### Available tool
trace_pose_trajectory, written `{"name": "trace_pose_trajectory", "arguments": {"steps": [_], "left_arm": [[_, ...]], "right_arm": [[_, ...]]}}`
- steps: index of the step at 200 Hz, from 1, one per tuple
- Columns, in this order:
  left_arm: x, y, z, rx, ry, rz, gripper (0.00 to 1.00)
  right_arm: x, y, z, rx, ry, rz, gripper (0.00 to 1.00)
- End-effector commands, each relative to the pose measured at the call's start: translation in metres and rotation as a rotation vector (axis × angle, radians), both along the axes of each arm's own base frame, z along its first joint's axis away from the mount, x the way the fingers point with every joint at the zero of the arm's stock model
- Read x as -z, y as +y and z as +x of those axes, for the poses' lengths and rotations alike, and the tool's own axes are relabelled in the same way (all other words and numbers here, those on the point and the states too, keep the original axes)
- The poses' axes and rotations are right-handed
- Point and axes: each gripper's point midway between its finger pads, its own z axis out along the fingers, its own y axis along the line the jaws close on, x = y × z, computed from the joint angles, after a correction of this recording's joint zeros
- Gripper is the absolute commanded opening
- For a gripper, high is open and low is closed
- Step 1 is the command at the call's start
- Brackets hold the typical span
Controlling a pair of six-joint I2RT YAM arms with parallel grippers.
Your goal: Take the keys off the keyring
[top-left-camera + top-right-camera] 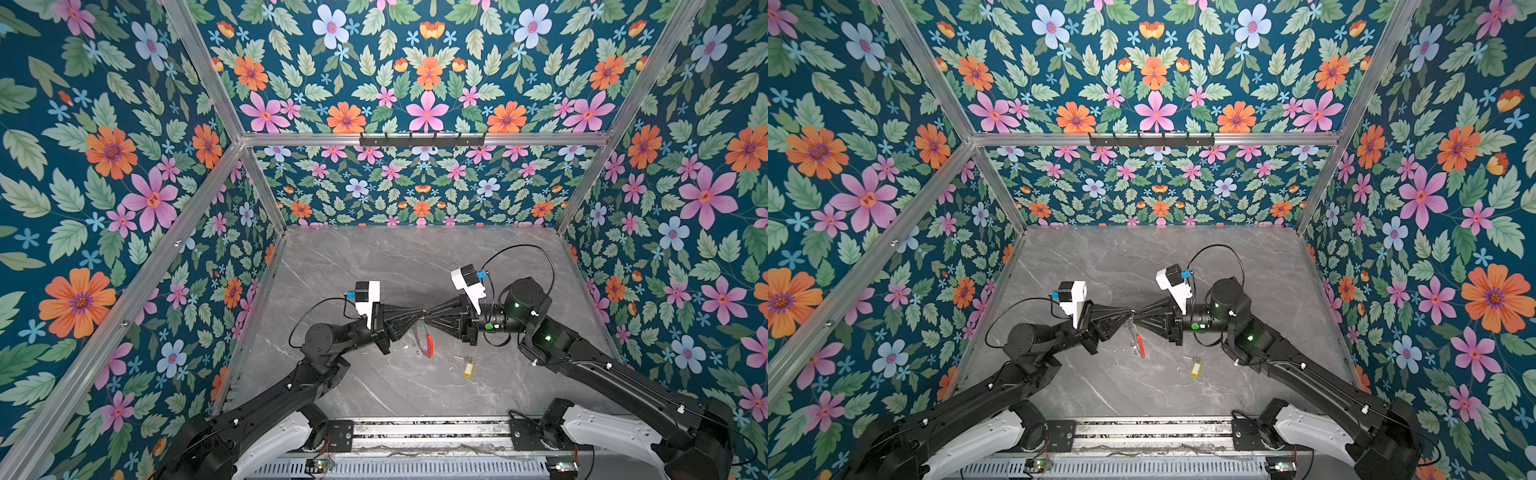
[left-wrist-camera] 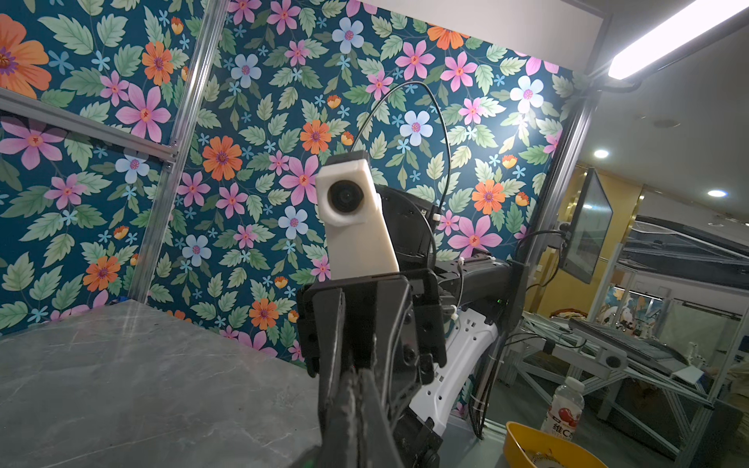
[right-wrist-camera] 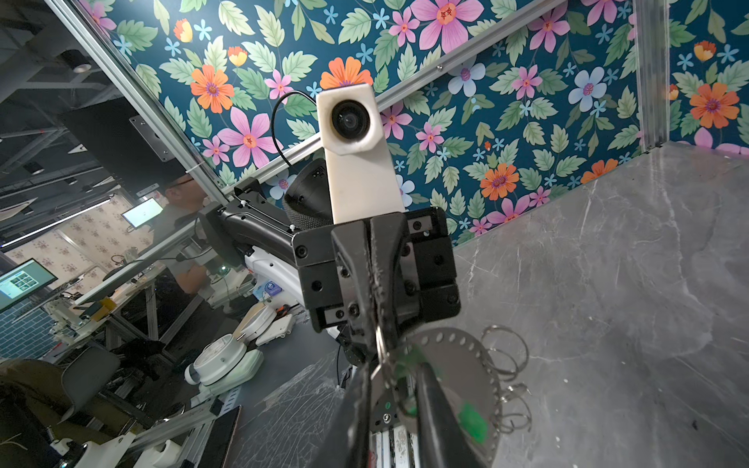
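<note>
Left gripper [image 1: 418, 312] clamped keyring [image 1: 426, 338], held up so it hung free. Right gripper [image 1: 429, 312] at keyring to take it over (pinched yet? couldn't tell). Yellow-tag key [image 1: 468, 368] already off.

both top views hang high over the front edge, looking steeply down on the whole table [image 1: 374, 270] — almost one scene. the wrist views sit low and close, face to face: left wrist sees the right arm's camera [image 2: 346, 197], right wrist the left arm's camera [image 3: 350, 119].
</note>
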Motion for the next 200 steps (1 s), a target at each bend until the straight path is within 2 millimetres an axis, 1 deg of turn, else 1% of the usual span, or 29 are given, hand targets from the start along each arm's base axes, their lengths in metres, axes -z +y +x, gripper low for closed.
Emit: {"name": "trace_pose_trajectory", "arguments": {"steps": [1, 24, 35, 60, 68, 91, 118, 133, 161, 179, 200], "left_arm": [[-0.008, 0.004, -0.006, 0.012, -0.037, -0.029, 0.0], [-0.006, 0.003, -0.006, 0.018, -0.029, -0.031, 0.0], [-0.005, 0.003, -0.006, 0.021, -0.023, -0.031, 0.0], [-0.003, 0.0, -0.005, 0.036, -0.004, -0.022, 0.0], [-0.002, 0.0, -0.005, 0.041, 0.005, -0.014, 0.08], [0.007, -0.002, -0.003, 0.046, 0.049, 0.016, 0.17], [0.014, -0.004, -0.003, 0.06, 0.081, 0.064, 0.37], [0.022, -0.004, -0.003, 0.052, 0.107, 0.103, 0.45], [0.037, -0.005, -0.002, 0.03, 0.136, 0.213, 0.51], [0.042, -0.006, -0.004, 0.038, 0.146, 0.265, 0.52], [0.042, -0.008, -0.006, 0.055, 0.153, 0.29, 0.54]], "right_arm": [[-0.008, 0.0, 0.002, 0.007, -0.02, 0.023, 0.16], [-0.008, 0.001, 0.001, 0.002, -0.013, 0.023, 0.06], [-0.008, 0.001, 0.002, 0.006, -0.009, 0.02, 0.0], [-0.003, 0.0, 0.003, 0.021, 0.022, -0.023, 0.0], [0.0, -0.001, 0.004, 0.027, 0.033, -0.045, 0.0], [0.009, -0.006, 0.003, 0.049, 0.059, -0.102, 0.0], [0.019, -0.014, 0.001, 0.079, 0.079, -0.188, 0.0], [0.024, -0.02, 0.0, 0.095, 0.091, -0.235, 0.0], [0.034, -0.025, -0.003, 0.094, 0.115, -0.327, 0.0], [0.035, -0.027, -0.005, 0.083, 0.125, -0.37, 0.0], [0.037, -0.029, -0.006, 0.072, 0.138, -0.428, 0.0]]}}
